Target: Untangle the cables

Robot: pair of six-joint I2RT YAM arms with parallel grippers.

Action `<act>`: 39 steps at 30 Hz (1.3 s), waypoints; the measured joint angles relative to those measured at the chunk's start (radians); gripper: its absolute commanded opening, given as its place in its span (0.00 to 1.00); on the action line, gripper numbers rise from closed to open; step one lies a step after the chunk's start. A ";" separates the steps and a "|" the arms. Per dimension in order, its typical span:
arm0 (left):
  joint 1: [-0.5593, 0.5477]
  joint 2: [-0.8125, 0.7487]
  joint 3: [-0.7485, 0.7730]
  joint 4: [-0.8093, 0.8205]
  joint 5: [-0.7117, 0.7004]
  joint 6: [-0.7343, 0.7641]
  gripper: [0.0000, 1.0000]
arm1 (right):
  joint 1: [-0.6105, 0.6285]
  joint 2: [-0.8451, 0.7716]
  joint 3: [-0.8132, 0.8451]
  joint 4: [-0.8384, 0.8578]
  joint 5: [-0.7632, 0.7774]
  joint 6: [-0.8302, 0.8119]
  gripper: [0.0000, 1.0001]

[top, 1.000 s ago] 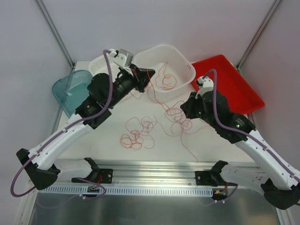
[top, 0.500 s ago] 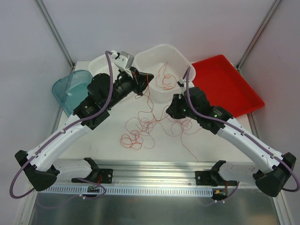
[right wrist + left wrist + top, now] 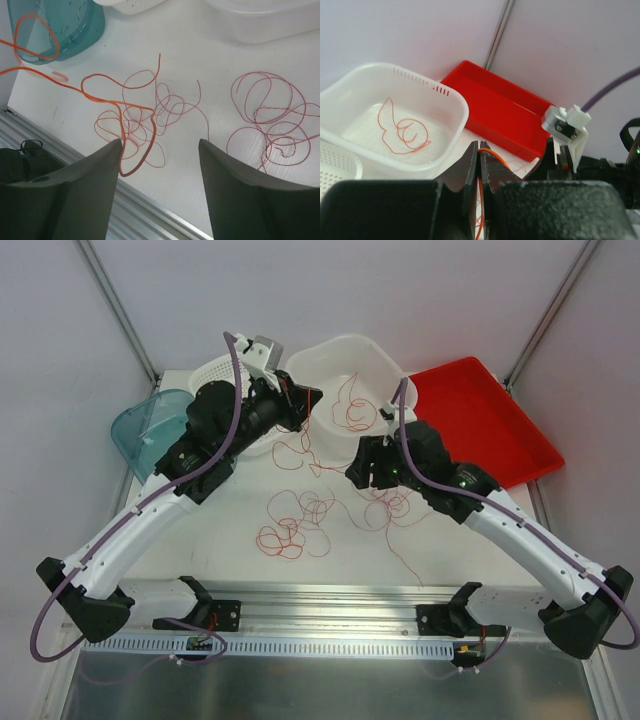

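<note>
Thin red-orange cables lie in loose tangles on the white table (image 3: 240, 500): one tangle (image 3: 298, 518) at the middle front, another (image 3: 392, 504) to its right. In the right wrist view they appear as a left tangle (image 3: 134, 125) and a right one (image 3: 272, 125). One more strand (image 3: 352, 416) sits inside the white tub (image 3: 350, 340). My left gripper (image 3: 305, 405) is raised beside the tub and shut on a strand (image 3: 492, 154) that hangs down from its jaws. My right gripper (image 3: 360, 468) hovers open over the middle; a lifted loop (image 3: 131, 167) brushes its left finger (image 3: 107, 160).
A red tray (image 3: 490, 420) stands at the back right, next to the tub. A white perforated basket (image 3: 212, 375) and a teal container (image 3: 150, 425) sit at the back left. An aluminium rail (image 3: 330, 592) runs along the table's front edge.
My right arm swung left toward the middle and its gripper opened, letting go of its strand. My left gripper moved slightly, still shut on its strand.
</note>
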 measured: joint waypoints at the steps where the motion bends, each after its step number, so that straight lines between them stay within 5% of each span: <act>1: 0.005 0.009 0.023 -0.008 0.000 0.000 0.00 | -0.001 -0.008 0.000 -0.007 0.008 -0.004 0.73; 8: 0.027 0.100 0.214 -0.034 0.000 0.022 0.00 | -0.002 -0.144 -0.014 -0.068 0.101 -0.011 0.87; 20: 0.077 0.335 0.479 -0.050 -0.013 0.090 0.00 | -0.003 -0.362 -0.129 -0.180 0.206 -0.006 0.88; 31: 0.117 0.705 0.916 -0.031 -0.014 0.146 0.00 | -0.003 -0.458 -0.207 -0.271 0.236 0.011 0.89; 36: 0.139 0.800 0.922 0.094 -0.014 0.159 0.02 | -0.003 -0.502 -0.207 -0.319 0.275 0.010 0.91; 39: 0.150 0.839 0.843 0.201 -0.013 0.158 0.15 | -0.003 -0.524 -0.207 -0.349 0.301 0.010 0.92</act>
